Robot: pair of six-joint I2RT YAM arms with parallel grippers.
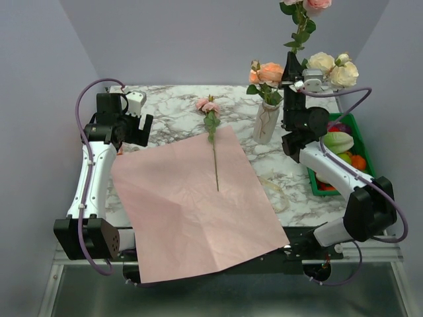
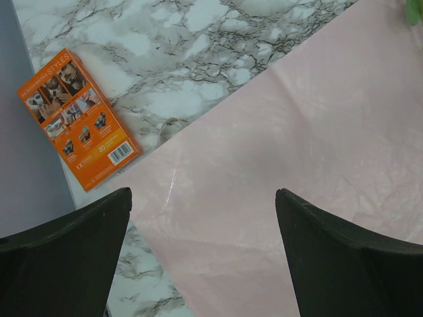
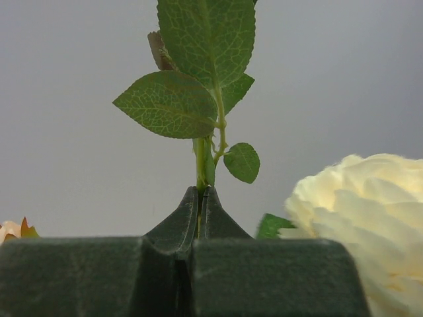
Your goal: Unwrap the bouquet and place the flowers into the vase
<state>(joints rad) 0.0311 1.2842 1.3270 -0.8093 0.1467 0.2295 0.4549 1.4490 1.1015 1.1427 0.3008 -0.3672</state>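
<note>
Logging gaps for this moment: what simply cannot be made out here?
Top view: pink rose in the right claw, bloom cropped by the upper edge.
Top view: green crate contents, partly behind the right arm.
Left wrist view: orange box print, too small.

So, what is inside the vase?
A peach rose stands in the vase; its stem is hidden by the wall. The cream roses beside it may be in it too, but the right arm covers their stems.

We read "STYLES" in white capitals along one edge of an orange box (image 2: 78, 117) lying on the marble table (image 2: 198, 53). Its barcode (image 2: 119, 154) and smaller print are illegible.
</note>
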